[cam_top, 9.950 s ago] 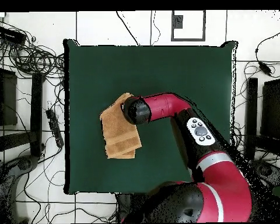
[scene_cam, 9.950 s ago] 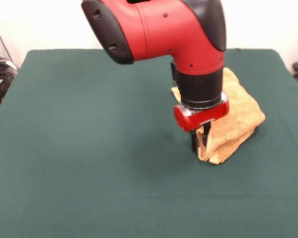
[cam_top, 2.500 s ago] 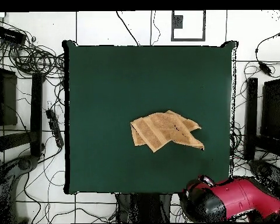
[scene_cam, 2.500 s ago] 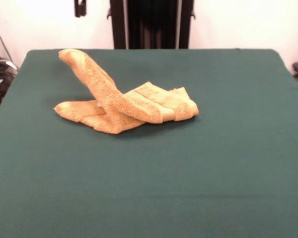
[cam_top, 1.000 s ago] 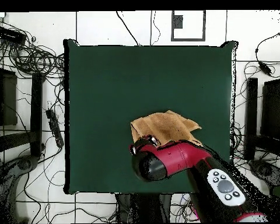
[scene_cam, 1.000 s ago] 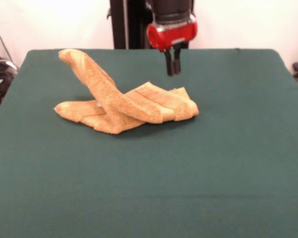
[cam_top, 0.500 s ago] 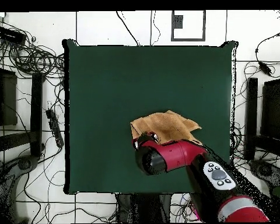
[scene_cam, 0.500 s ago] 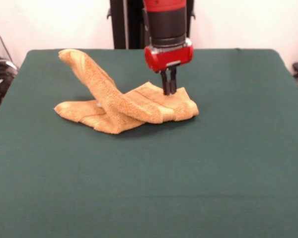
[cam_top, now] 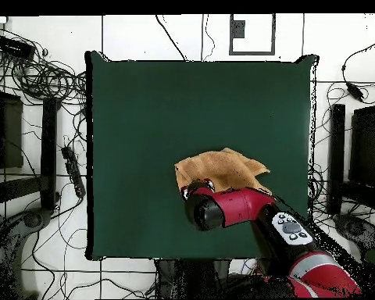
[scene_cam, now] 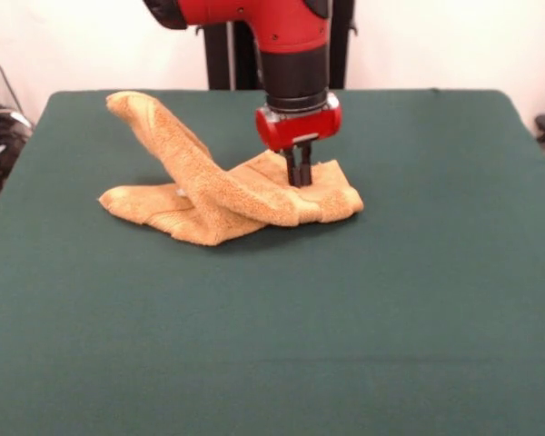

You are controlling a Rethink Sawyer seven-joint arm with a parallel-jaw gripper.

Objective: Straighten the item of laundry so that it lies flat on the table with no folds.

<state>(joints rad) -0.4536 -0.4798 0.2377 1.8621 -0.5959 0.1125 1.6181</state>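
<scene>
The item of laundry (scene_cam: pixel 209 195) is an orange-tan terry towel lying crumpled at mid-table, left of centre. One corner rears up towards the far left and a folded band crosses over its middle. My gripper (scene_cam: pixel 299 177) points straight down with its tips pressed into the right part of the towel's top fold. The dark green table (scene_cam: pixel 363 318) spreads widely around it. In the overhead view the towel (cam_top: pixel 222 166) shows as a rumpled patch, and the arm's red wrist (cam_top: pixel 214 211) covers its lower left edge and the gripper.
The red and black arm (scene_cam: pixel 291 45) comes down from above over the towel's far side. Cables and black stands (cam_top: pixel 34 141) lie on the floor off the table's edges.
The gripper has come down from above the table's far side onto the towel's right fold and shifted slightly left. The towel's shape has changed since the first pictures.
</scene>
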